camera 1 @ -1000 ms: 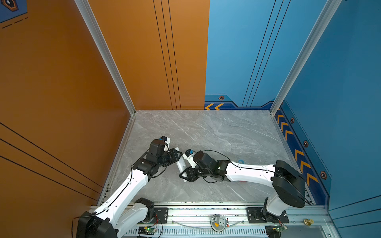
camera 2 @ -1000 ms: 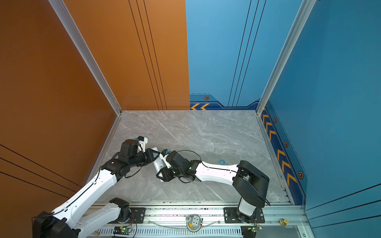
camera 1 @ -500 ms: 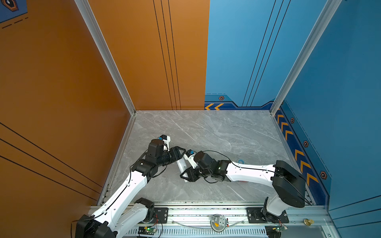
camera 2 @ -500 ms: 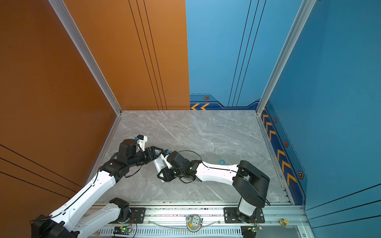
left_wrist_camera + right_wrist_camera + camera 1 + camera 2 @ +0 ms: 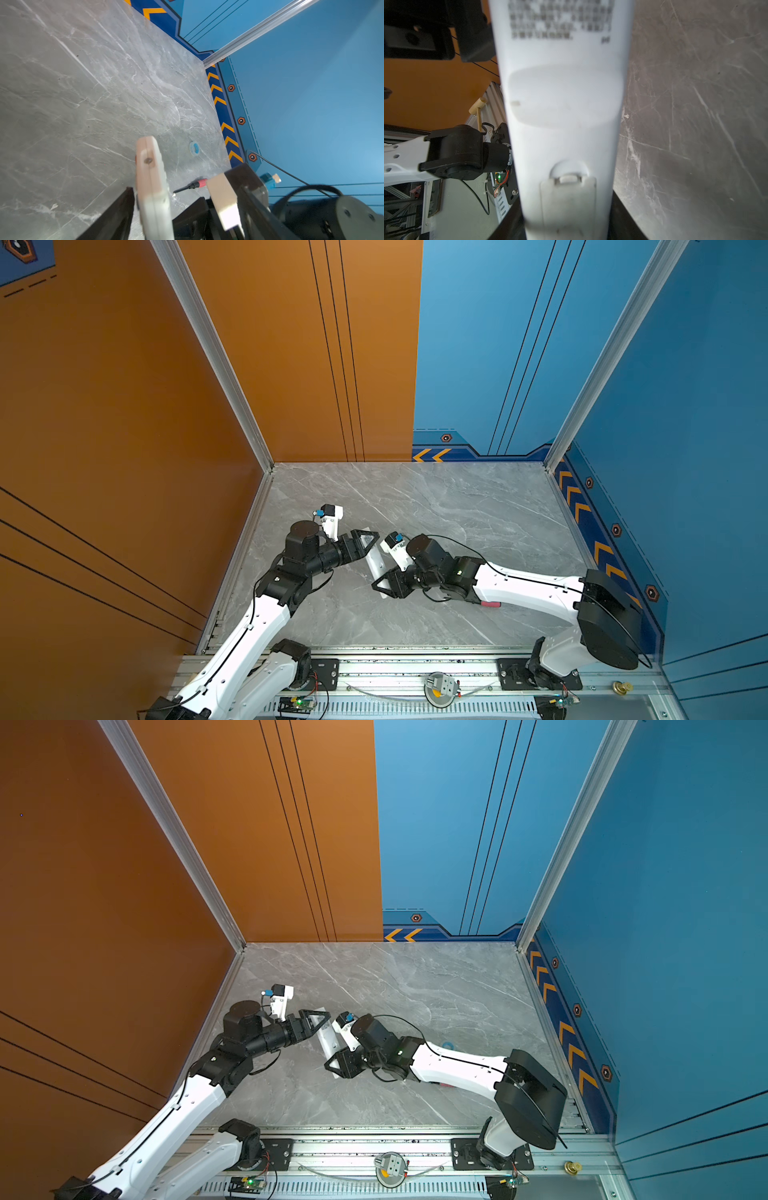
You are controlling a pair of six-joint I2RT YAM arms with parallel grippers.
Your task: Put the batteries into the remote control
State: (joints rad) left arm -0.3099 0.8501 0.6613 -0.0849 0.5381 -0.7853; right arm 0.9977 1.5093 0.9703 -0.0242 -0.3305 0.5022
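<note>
Battery cover (image 5: 568, 199) closed; right end effector (image 5: 385, 588) grips remote control (image 5: 562, 124).

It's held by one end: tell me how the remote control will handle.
Likely stiff: the remote control juts straight from the right gripper without sagging. Its smooth white back probably slips easily. Slim and flattish, it should not roll.

A grey marble-patterned tabletop (image 5: 457, 497), veined in white, carries everything. Two loose things lie directly on it. A small blue ring (image 5: 447, 1045) lies flat toward three o'clock from the table's middle. A screwdriver (image 5: 192, 185) with a black shaft and a red handle lies at about four o'clock, near the ring but apart from it. In both top views only a bit of its red handle shows.
</note>
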